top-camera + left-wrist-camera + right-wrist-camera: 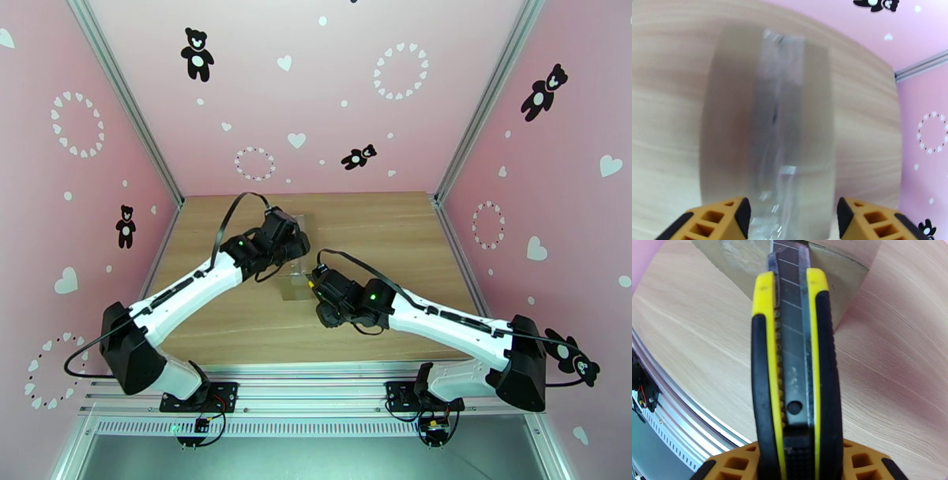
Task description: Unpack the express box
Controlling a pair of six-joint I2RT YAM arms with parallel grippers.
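Pink walls, wooden desk, express box near far edge, right side open, left tool released above, right tool clenching utility knife

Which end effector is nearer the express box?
Left. The left end effector hovers open directly over the express box; the right end effector sits off its end, holding a utility knife pointed at it.

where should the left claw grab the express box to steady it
Probably its two long side walls, coming down from above. The express box lies flat, taped seam up, and the open left claw hangs over one end.
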